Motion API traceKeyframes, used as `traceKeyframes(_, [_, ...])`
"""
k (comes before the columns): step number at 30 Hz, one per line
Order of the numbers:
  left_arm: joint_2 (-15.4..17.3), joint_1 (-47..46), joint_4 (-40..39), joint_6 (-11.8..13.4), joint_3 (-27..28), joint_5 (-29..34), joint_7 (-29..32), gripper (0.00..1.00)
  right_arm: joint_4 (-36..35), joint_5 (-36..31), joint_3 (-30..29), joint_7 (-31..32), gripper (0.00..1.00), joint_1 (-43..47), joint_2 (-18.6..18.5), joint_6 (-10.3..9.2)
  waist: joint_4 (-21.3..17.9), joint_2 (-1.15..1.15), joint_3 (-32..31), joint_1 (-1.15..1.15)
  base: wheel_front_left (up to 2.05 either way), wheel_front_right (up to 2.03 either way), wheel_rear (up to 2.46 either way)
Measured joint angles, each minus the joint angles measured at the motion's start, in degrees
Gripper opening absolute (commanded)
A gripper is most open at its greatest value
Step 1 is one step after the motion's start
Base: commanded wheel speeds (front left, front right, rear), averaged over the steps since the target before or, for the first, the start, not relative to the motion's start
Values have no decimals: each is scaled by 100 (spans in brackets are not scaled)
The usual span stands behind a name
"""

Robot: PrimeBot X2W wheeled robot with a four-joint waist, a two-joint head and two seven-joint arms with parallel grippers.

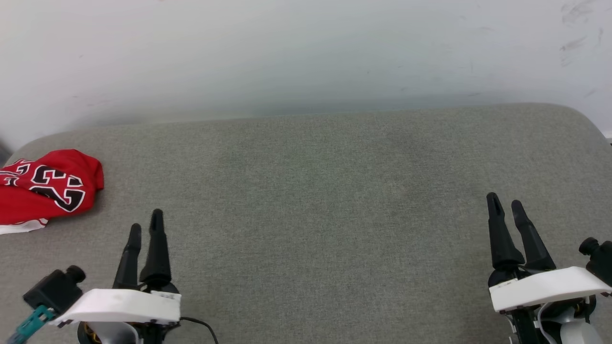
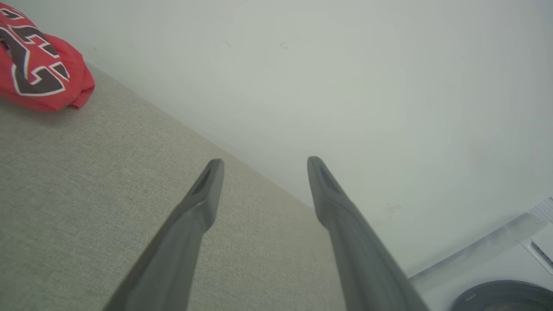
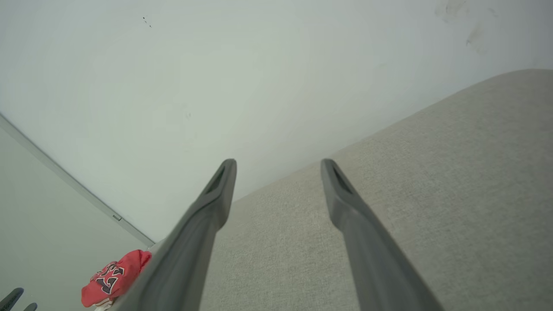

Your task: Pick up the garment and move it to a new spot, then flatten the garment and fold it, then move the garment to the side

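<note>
- Garment [image 1: 48,186]: a red bundle at the far left edge of the grey cushion [image 1: 306,200], close to the wall [image 1: 306,48]. Black number faces up and a strip of white shows along its near side. Lumpy and rounded, not a clean flat fold.
- Left gripper [image 1: 146,220]: low at the near left, jaws spread wide, nothing between them. It sits near the garment but apart from it, to its right and nearer the front edge.
- Right gripper [image 1: 505,200]: near right, also spread wide and empty, well apart from the garment, with the whole bare width of the cushion between.
- Step in hand, as I read it: the first one, the pick-up, not yet begun. The heap looks unflattened and neither arm touches it. A bundle parked at the side could also be the finished job; the loose shape argues against that.
- Next move calls for: left arm reaching leftward and away to the bundle, jaws coming down over a raised ridge of cloth and closing on it, then a lift and carry toward the open middle, where there is room to spread it.
- Watch: the bundle hangs close to the cushion's left edge, so a push could slide it off.
</note>
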Motion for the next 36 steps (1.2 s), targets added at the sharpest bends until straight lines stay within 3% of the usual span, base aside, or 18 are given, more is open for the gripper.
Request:
traceKeyframes(8, [49,60,-204,314,-499,942,-135,100,-130,-854,203,-148,100,1,0,0,-23,0,18,0,0,0,0])
traceKeyframes(27, [814,123,-405,1527,-1794,2235,-422,100,-126,-2424,504,-437,100,81,-2,0,-58,0,55,0,0,0,0])
traceKeyframes(36, [999,124,-346,1800,-2262,2604,-543,100,-142,-3003,541,-556,100,80,-2,0,-75,0,66,0,0,0,0])
